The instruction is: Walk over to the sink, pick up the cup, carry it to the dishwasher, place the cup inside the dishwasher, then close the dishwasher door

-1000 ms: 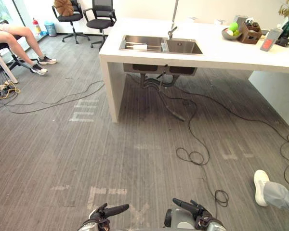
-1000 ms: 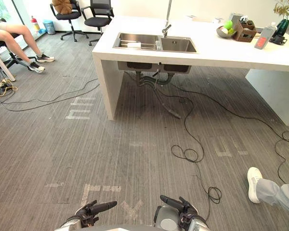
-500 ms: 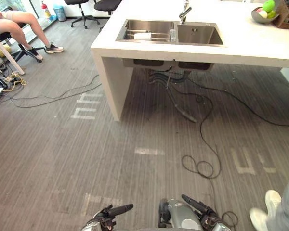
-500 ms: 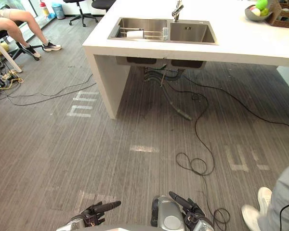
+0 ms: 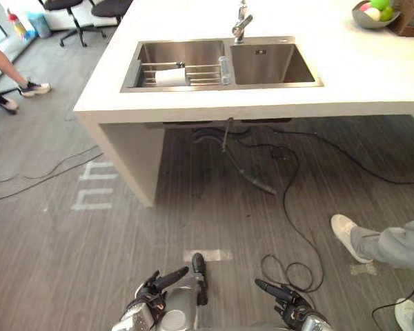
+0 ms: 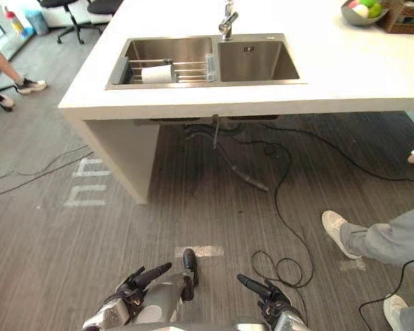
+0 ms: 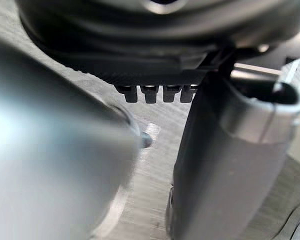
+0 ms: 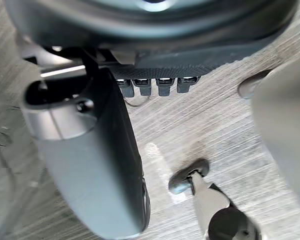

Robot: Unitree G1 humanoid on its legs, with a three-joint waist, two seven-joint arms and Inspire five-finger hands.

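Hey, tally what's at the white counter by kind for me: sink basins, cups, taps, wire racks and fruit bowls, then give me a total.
steel sink basins: 2
white cup, lying on the rack: 1
metal tap: 1
metal wire rack, in the left basin: 1
grey bowl holding fruit: 1
Total: 6
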